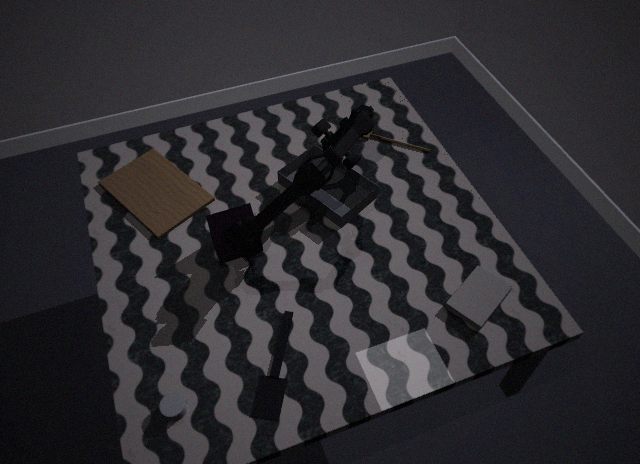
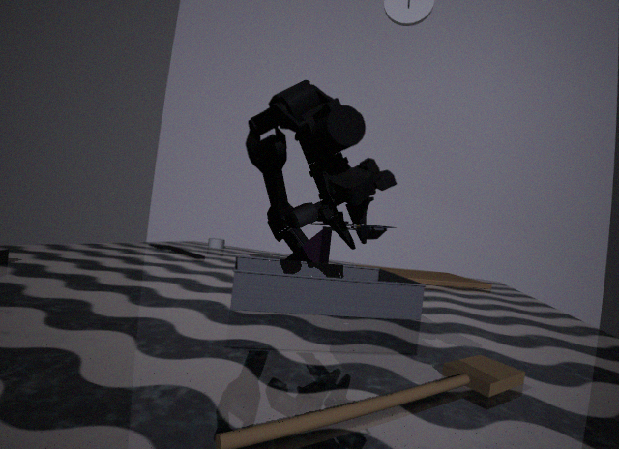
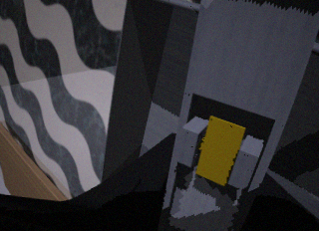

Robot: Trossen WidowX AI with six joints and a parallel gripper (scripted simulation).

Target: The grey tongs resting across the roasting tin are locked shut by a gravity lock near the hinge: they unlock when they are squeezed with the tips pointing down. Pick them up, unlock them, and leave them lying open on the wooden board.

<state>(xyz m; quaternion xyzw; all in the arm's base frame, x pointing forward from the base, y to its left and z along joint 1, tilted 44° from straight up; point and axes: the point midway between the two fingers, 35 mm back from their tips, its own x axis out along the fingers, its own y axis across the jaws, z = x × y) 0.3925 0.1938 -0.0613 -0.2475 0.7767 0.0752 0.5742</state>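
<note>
A dim desk (image 1: 542, 139) carries a cloth with black and white waves. At the left of the top view lies the wooden board (image 1: 156, 190), flat and bare. Near the centre sits the grey roasting tin (image 2: 325, 295), with the dark robot arm bent over it. The end effector (image 2: 357, 231) hangs above the tin, its fingers closed tight on the grey tongs (image 2: 372, 227), which are lifted clear of the tin and lie roughly level in the exterior view. In the wrist view the tongs (image 3: 249, 86) run away from the camera, with a yellow lock piece (image 3: 221, 150) near the hinge. A wooden mallet (image 2: 369, 402) lies in the foreground, beside the tin.
</note>
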